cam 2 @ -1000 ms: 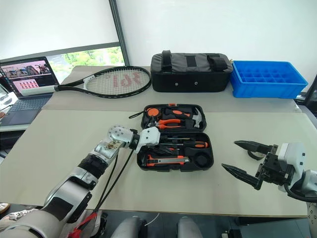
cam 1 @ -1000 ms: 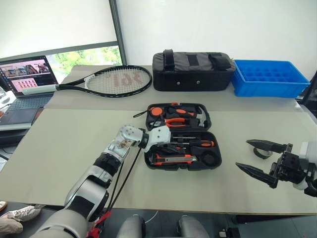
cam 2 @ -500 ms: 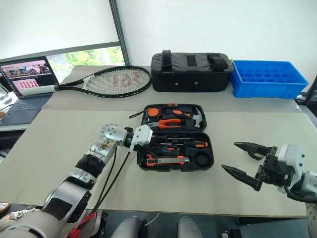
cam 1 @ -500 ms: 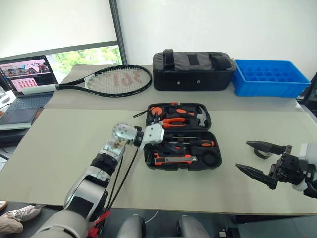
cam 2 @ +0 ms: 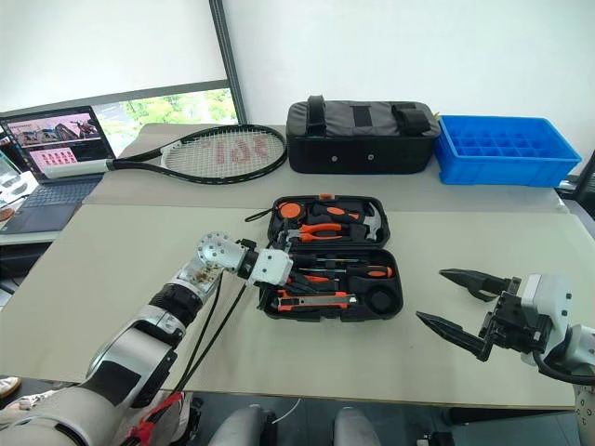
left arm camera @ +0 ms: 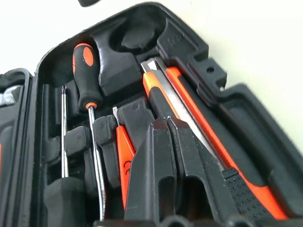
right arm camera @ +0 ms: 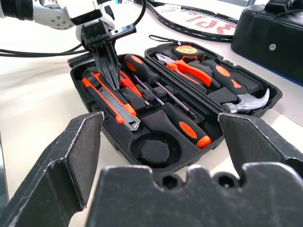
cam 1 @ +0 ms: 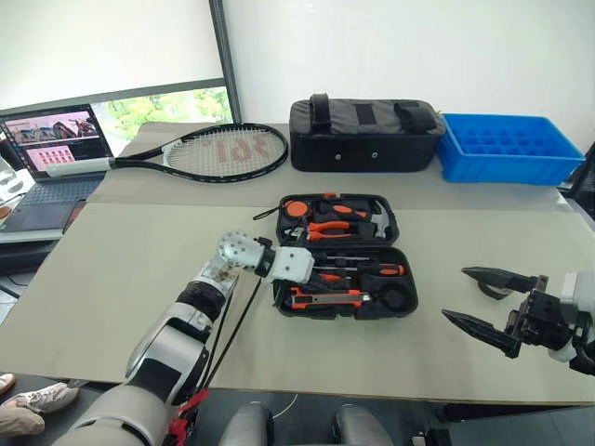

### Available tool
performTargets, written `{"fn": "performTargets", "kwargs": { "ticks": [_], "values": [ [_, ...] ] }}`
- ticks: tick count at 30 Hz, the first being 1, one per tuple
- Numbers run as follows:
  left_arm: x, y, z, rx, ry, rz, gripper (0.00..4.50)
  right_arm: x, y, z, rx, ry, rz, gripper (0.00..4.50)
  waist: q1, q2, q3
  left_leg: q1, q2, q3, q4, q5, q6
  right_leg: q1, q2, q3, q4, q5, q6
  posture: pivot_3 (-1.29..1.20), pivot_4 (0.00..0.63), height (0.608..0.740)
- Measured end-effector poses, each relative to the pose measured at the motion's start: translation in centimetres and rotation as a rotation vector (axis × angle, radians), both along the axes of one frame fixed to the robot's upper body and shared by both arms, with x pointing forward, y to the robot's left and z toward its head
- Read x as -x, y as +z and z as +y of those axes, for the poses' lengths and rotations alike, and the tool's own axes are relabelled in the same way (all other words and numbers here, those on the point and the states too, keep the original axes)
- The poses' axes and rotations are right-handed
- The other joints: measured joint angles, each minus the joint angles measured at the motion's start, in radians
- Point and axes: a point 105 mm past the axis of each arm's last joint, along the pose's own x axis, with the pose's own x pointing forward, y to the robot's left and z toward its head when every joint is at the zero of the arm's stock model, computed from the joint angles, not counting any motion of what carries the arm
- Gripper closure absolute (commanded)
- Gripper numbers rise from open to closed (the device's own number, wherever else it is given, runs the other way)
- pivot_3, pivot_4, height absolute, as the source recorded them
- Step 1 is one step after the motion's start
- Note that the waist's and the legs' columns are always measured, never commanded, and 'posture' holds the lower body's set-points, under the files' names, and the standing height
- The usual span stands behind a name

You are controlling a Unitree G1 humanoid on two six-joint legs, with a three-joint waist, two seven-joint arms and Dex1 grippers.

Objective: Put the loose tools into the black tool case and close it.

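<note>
The black tool case (cam 1: 405, 276) lies open at the table's middle. Its near half holds an orange utility knife (left arm camera: 189, 111), a thin orange tester screwdriver (left arm camera: 124, 156) and two orange-and-black screwdrivers (right arm camera: 188, 126) (left arm camera: 85, 66) in their recesses. My left gripper (left arm camera: 165, 124) is shut with nothing seen between its fingers. It points down into the left end of that near half, between the knife and the tester (right arm camera: 127, 81). My right gripper (cam 1: 456, 294) hangs open to the right of the case, apart from it, over the table's right side.
The case's far half holds pliers (cam 1: 327, 226), a hammer (cam 1: 379, 218) and a tape measure. Behind it lie a tennis racket (cam 1: 214, 149), a black fabric bag (cam 1: 364, 133) and a blue compartment tray (cam 1: 507, 146). A laptop (cam 1: 51, 153) stands at the far left.
My left wrist has rolled and tipped, so the shut gripper now dips into the near half of the case. The right arm has stayed still.
</note>
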Motion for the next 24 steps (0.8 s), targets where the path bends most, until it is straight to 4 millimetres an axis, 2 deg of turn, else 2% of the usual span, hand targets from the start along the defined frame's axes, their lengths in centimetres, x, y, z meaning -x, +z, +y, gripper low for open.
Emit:
{"fn": "performTargets", "kwargs": {
  "ticks": [3, 6, 9, 11, 14, 17, 19, 20, 21, 22, 24],
  "values": [
    [0.2, -0.2, -0.1, -0.037, -0.047, -0.102, 4.41, 0.0, -0.1, -0.2, -0.003, -0.008, 0.005, 0.00, 0.002, 0.003, -0.004, 0.006, 0.000, 0.000, 0.000, 0.000, 0.000, 0.005, 0.000, 0.000, 0.000, 0.000, 0.001, 0.00, 0.150, 0.707],
    [0.0, -0.6, 0.0, -0.036, -0.034, -0.120, 4.41, -0.1, -0.3, -0.3, 0.009, -0.020, 0.007, 0.00, 0.002, 0.003, -0.004, 0.016, 0.000, 0.000, 0.000, 0.000, 0.000, 0.016, -0.001, 0.000, -0.001, -0.002, 0.002, 0.00, 0.150, 0.707],
    [-0.7, -0.3, -0.2, 0.025, 0.049, -0.054, 4.41, -0.7, -1.0, -0.9, 0.063, -0.092, 0.023, 0.00, 0.002, 0.003, -0.004, 0.015, -0.001, 0.001, 0.001, 0.000, 0.000, 0.014, -0.003, 0.000, -0.001, -0.002, 0.002, 0.00, 0.150, 0.707],
    [-1.2, 0.1, 0.1, 0.090, 0.130, 0.066, 4.41, -1.5, -2.3, -2.0, 0.164, -0.171, 0.069, 0.00, 0.000, 0.003, -0.004, 0.011, -0.001, 0.002, 0.003, 0.003, 0.001, 0.007, -0.003, 0.000, 0.000, -0.001, 0.004, 0.00, 0.150, 0.707],
    [-1.5, 1.8, 0.0, 0.199, 0.171, 0.193, 3.68, -2.5, -3.4, -3.6, 0.260, -0.256, 0.135, 0.00, -0.001, 0.003, -0.004, -0.006, -0.001, 0.002, 0.005, 0.004, 0.003, -0.008, -0.002, 0.000, 0.001, 0.001, 0.004, 0.00, 0.150, 0.707],
    [-1.2, 5.9, 0.5, 0.311, 0.144, 0.302, 2.51, -4.3, -3.3, -5.6, 0.294, -0.335, 0.170, 0.00, -0.013, 0.004, -0.002, -0.006, 0.000, 0.002, 0.003, 0.003, 0.004, -0.008, -0.001, 0.000, 0.001, 0.004, -0.003, 0.00, 0.150, 0.707],
    [-0.5, 8.8, 1.8, 0.350, 0.113, 0.347, 1.86, -5.7, -3.1, -7.3, 0.305, -0.403, 0.201, 0.00, -0.020, 0.004, -0.002, -0.005, 0.000, 0.001, -0.001, 0.003, 0.004, -0.008, 0.000, 0.000, 0.000, 0.003, -0.005, 0.00, 0.150, 0.707],
    [0.1, 10.0, 2.5, 0.349, 0.099, 0.366, 1.34, -6.2, -3.1, -8.0, 0.302, -0.430, 0.225, 0.00, -0.023, 0.004, -0.002, -0.004, 0.001, 0.000, -0.003, 0.003, 0.004, -0.007, 0.001, 0.000, 0.000, 0.002, -0.006, 0.00, 0.150, 0.707],
    [0.4, 10.7, 2.8, 0.347, 0.088, 0.378, 1.10, -6.4, -3.2, -8.4, 0.300, -0.447, 0.244, 0.00, -0.024, 0.004, -0.002, -0.003, 0.001, 0.000, -0.004, 0.003, 0.004, -0.007, 0.001, 0.000, 0.000, 0.001, -0.006, 0.00, 0.150, 0.707],
    [1.2, 11.3, 3.3, 0.334, 0.076, 0.403, 0.59, -6.9, -3.5, -9.0, 0.303, -0.466, 0.280, 0.00, -0.024, 0.004, -0.002, -0.002, 0.001, 0.000, -0.005, 0.003, 0.004, -0.007, 0.001, 0.000, 0.001, 0.001, -0.007, 0.00, 0.150, 0.707],
    [2.2, 11.7, 3.4, 0.315, 0.055, 0.434, 0.01, -7.1, -4.2, -9.5, 0.318, -0.474, 0.338, 0.00, -0.020, 0.005, -0.002, -0.003, 0.001, -0.001, -0.005, 0.003, 0.004, -0.006, 0.002, 0.000, 0.000, 0.001, -0.007, 0.00, 0.150, 0.707]
  ]
}}
